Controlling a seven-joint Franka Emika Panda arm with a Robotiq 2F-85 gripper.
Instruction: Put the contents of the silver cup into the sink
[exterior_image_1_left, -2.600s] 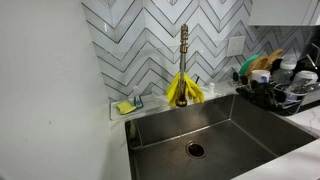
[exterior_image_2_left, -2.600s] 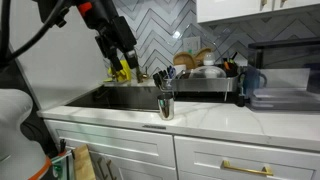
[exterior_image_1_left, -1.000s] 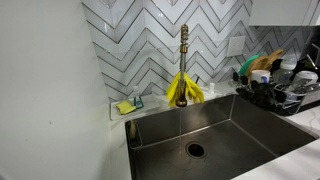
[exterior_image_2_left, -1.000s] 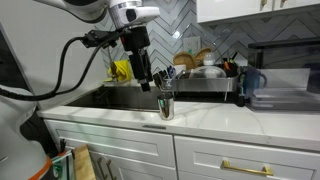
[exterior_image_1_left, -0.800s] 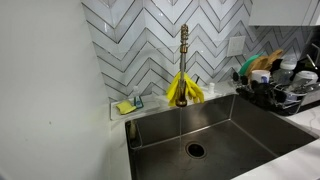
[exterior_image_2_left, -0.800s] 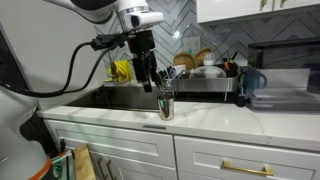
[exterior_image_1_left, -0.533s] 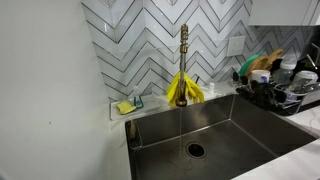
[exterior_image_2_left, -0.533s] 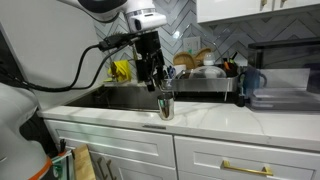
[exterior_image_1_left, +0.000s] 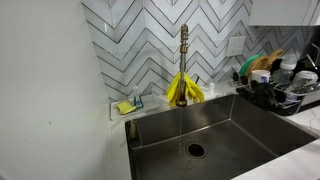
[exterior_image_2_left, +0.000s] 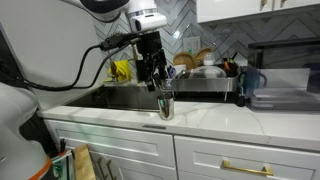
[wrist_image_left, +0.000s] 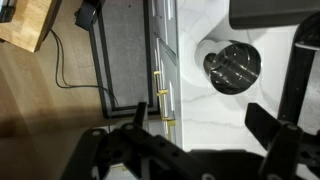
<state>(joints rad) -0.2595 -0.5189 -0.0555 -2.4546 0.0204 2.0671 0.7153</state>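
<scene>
The silver cup (exterior_image_2_left: 166, 104) stands on the white counter just beside the sink (exterior_image_2_left: 112, 97). In the wrist view the cup (wrist_image_left: 232, 67) shows from above, dark inside. My gripper (exterior_image_2_left: 158, 83) hangs just above and slightly to the sink side of the cup, fingers pointing down. In the wrist view the gripper (wrist_image_left: 199, 116) is open, with bare white counter between its fingers and nothing held. The sink (exterior_image_1_left: 235, 125) with its round drain (exterior_image_1_left: 195, 150) shows in an exterior view; the arm is out of that view.
A faucet draped with yellow gloves (exterior_image_1_left: 184, 88) stands behind the sink, with a sponge holder (exterior_image_1_left: 127, 105) on the ledge. A full dish rack (exterior_image_2_left: 205, 78) and a dark kettle (exterior_image_2_left: 250, 82) sit beyond the cup. White cabinet fronts with brass handles (wrist_image_left: 160, 98) lie below the counter.
My gripper moved from over the sink across to just above the silver cup. It has barely moved in the last half second. The cup has not moved.
</scene>
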